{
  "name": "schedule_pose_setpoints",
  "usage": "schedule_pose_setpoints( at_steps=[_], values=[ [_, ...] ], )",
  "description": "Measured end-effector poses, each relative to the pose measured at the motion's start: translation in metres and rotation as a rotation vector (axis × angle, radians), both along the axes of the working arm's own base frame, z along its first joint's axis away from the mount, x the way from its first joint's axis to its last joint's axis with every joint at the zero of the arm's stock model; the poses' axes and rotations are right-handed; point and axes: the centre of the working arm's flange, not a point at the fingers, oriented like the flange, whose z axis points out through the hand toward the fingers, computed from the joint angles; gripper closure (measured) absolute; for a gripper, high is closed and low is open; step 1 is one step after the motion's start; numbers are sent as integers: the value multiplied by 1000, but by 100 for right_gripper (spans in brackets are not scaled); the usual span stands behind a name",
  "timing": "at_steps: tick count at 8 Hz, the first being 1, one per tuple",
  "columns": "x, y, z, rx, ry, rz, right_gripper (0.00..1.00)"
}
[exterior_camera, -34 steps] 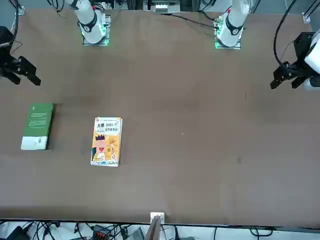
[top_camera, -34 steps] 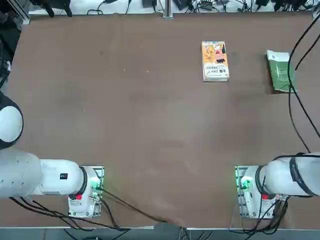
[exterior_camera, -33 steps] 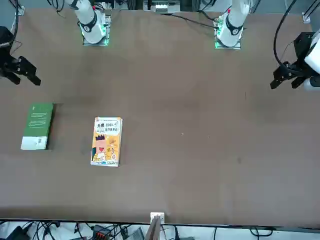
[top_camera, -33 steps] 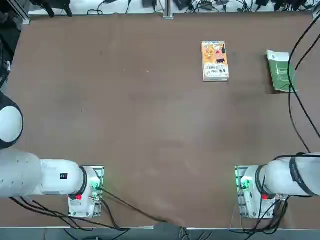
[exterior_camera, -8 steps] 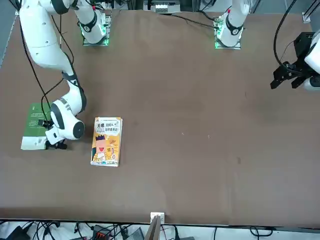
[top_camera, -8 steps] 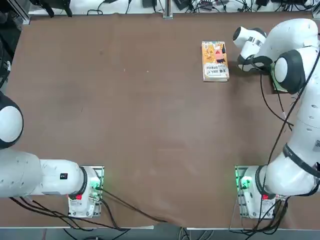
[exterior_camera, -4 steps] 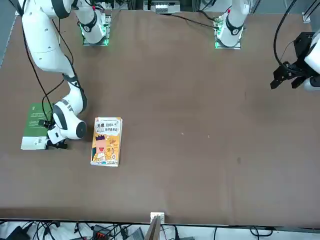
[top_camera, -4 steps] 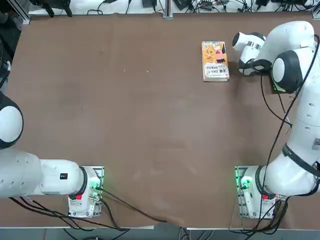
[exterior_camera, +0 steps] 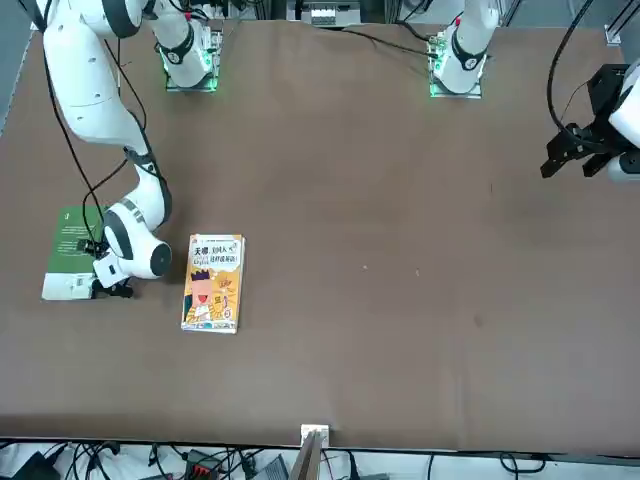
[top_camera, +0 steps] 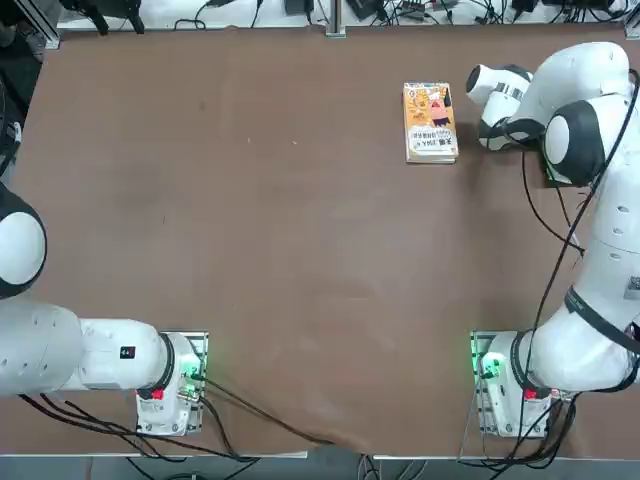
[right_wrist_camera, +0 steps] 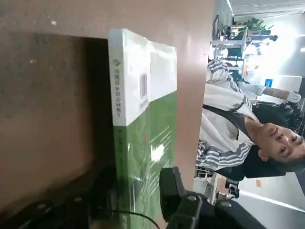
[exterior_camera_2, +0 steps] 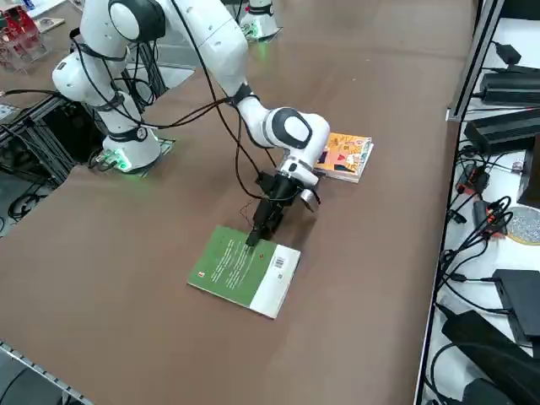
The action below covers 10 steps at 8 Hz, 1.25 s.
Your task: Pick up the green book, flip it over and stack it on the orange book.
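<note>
The green book (exterior_camera_2: 245,270) lies flat near the table's right edge, green-and-white cover up, also seen in the front view (exterior_camera: 70,250). My right gripper (exterior_camera_2: 253,236) reaches down at a slant to its long spine edge. In the wrist view the gripper (right_wrist_camera: 137,191) is open and straddles that edge. One finger (right_wrist_camera: 102,193) is on the table side by the spine and the other finger (right_wrist_camera: 171,188) is over the green book (right_wrist_camera: 152,138). The orange book (top_camera: 430,122) lies flat to the left of the wrist, apart from it (exterior_camera: 212,283).
A person in a striped shirt (right_wrist_camera: 233,124) sits beyond the table's right edge. Cables and power bricks (exterior_camera_2: 506,126) line the far side of the table. The arm's cable (top_camera: 545,230) trails over the table's right part.
Four seconds ago the right arm was off at the side; now its gripper is at the green book's edge. Over the last second the wrist only shifted slightly. Neither book has moved.
</note>
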Motion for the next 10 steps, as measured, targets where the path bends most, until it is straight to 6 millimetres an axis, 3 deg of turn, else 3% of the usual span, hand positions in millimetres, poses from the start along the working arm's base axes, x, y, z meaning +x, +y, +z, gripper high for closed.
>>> schedule_pose_setpoints(
  at_steps=[3, 4, 7, 9, 10],
  values=[
    [0, -2, 0, -5, 1, -4, 71],
    [-1, -3, 1, -11, 4, -8, 89],
    [-3, -6, 9, -59, 17, -35, 89],
    [-1, -13, 33, -108, 28, -57, 89],
    [1, -18, 56, -122, 48, -62, 89]
  ],
)
